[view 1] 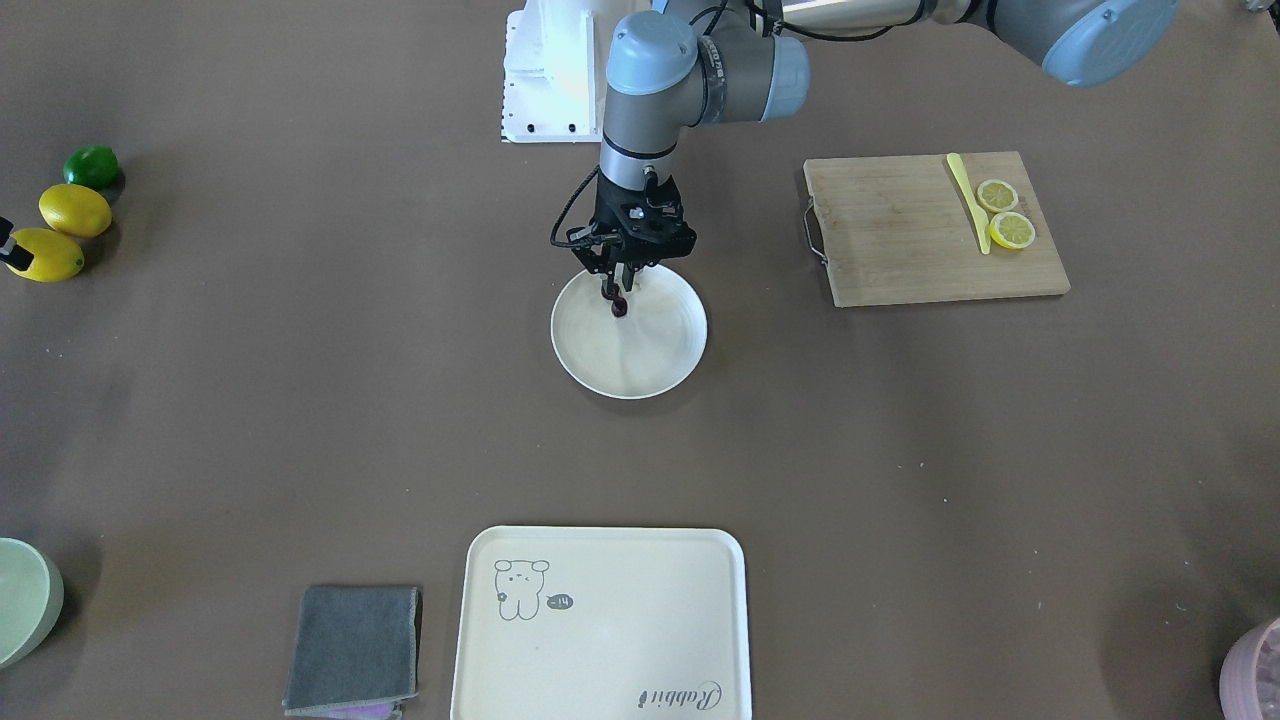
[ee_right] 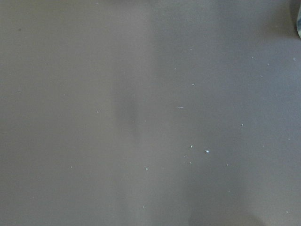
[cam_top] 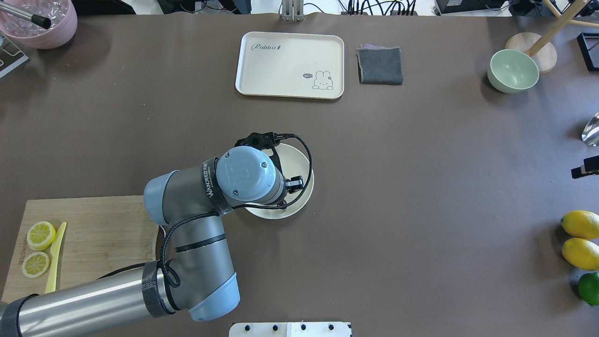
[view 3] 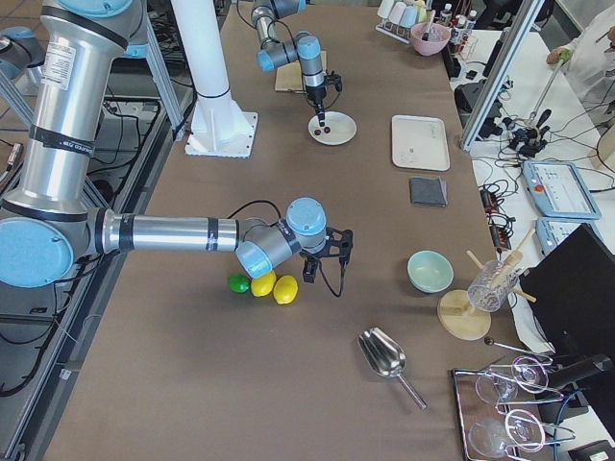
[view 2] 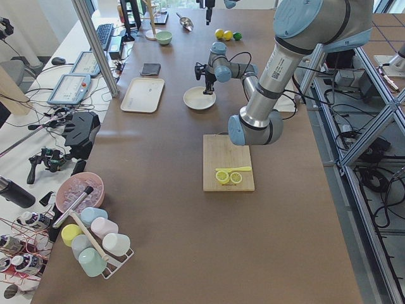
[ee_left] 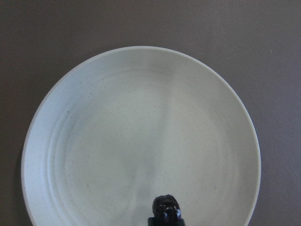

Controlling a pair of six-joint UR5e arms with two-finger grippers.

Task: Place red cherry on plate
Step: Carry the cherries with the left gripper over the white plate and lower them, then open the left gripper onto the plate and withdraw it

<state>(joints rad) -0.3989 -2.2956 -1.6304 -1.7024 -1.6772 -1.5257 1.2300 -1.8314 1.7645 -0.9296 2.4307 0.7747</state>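
Note:
The round cream plate (view 1: 640, 360) lies mid-table, also seen in the overhead view (cam_top: 300, 161) and filling the left wrist view (ee_left: 141, 132). My left gripper (view 1: 620, 282) points straight down over the plate's robot-side half, opening to let go of the red cherry (view 1: 618, 303). The dark cherries lie on the plate just below the fingertips; one shows at the bottom of the left wrist view (ee_left: 166, 210). In the overhead view the left wrist hides the cherry. My right gripper (view 3: 327, 252) hovers low beside the lemons, far from the plate; its fingers are not shown clearly.
A wooden cutting board (view 1: 900, 235) carries two lemon slices (view 1: 1005, 215) and a yellow knife (view 1: 968, 200). The cream tray (view 1: 600, 640) and a grey cloth (view 1: 352, 648) lie on the operators' side. Two lemons (view 1: 75, 210) and a lime (view 1: 92, 166) sit near my right gripper. A green bowl (cam_top: 513, 71) stands far right.

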